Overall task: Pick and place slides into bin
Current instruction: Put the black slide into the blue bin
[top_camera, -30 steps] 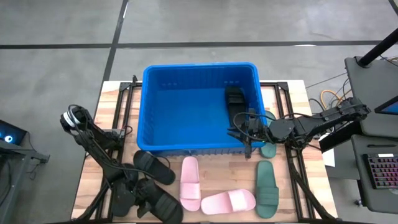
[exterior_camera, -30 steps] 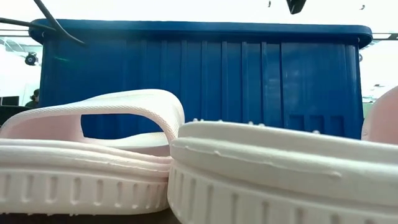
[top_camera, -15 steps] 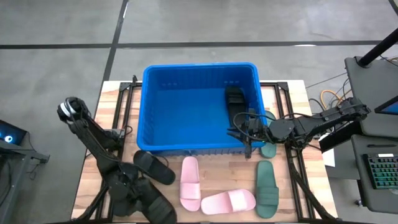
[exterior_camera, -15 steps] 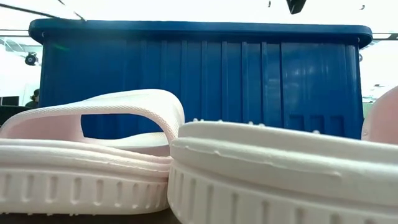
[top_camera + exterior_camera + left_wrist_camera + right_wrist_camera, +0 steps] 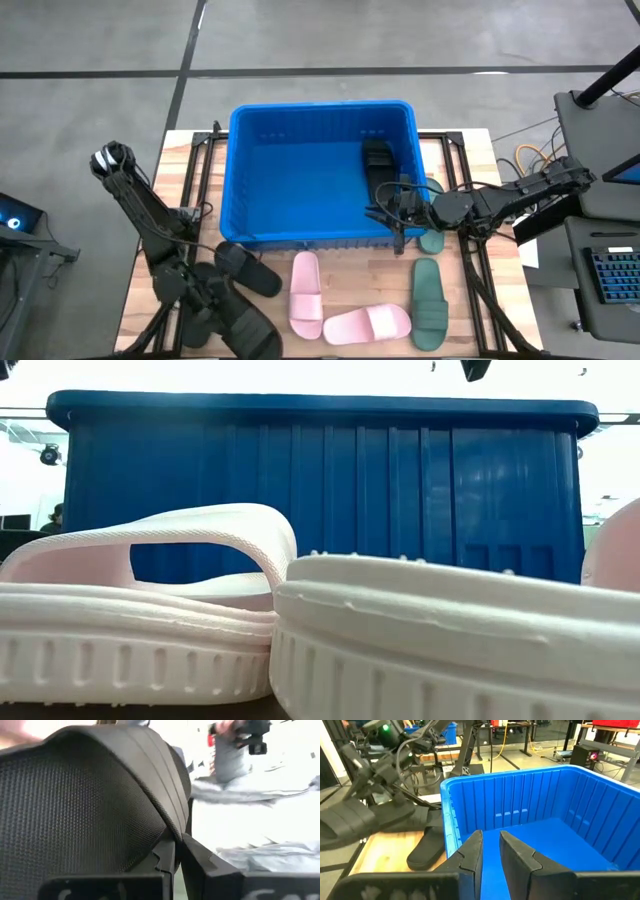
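Slides: one black slide (image 5: 379, 163) already inside the blue bin (image 5: 240, 180), against its right wall. Rest on the wooden counter (image 5: 470, 300): pale pink pair (image 5: 305, 294) in front of the bin, green slide (image 5: 429, 302) to their right, another green one (image 5: 432, 239) by the bin's right front corner, black ones (image 5: 247, 268) front-left. Grey concrete floor (image 5: 90, 90) around the counter; keyboard (image 5: 612, 275) off to the right. No readable labels. Left end effector (image 5: 222, 318) clamped on a black slide (image 5: 85, 820) at the front-left. Right end effector (image 5: 490, 851) over the bin's right front rim, fingers slightly apart, holding nothing.
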`<state>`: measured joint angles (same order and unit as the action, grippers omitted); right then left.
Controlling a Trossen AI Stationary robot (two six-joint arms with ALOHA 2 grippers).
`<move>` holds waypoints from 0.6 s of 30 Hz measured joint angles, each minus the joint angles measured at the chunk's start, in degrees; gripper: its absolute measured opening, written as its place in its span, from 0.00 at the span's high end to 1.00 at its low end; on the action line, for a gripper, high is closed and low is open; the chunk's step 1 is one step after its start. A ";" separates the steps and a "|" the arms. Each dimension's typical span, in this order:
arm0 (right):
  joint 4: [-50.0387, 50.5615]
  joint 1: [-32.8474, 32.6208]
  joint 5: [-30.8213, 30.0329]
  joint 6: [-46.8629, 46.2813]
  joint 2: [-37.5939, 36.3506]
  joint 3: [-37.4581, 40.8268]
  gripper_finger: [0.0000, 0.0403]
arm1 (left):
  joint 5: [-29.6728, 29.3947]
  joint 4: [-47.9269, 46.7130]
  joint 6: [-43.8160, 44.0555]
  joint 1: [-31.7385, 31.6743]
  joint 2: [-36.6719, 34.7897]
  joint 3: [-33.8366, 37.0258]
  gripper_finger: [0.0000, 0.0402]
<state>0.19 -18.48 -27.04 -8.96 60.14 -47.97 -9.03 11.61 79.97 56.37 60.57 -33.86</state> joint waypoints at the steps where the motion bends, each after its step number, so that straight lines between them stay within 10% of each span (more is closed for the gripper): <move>1: -0.02 0.00 -0.01 -0.01 0.00 0.00 0.86 | -1.76 0.81 -1.73 -0.11 -0.91 0.03 1.00; 7: -0.19 0.00 -0.01 -0.01 0.00 0.00 0.86 | -14.29 9.47 -19.14 -2.41 -6.30 -0.01 1.00; 18: -3.56 0.00 -0.01 -0.01 0.00 0.00 0.86 | -15.27 11.84 -33.64 -11.51 -10.05 -0.90 1.00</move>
<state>-3.37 -18.48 -27.05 -8.97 60.14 -47.97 -24.29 23.45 46.34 44.86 50.52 -34.76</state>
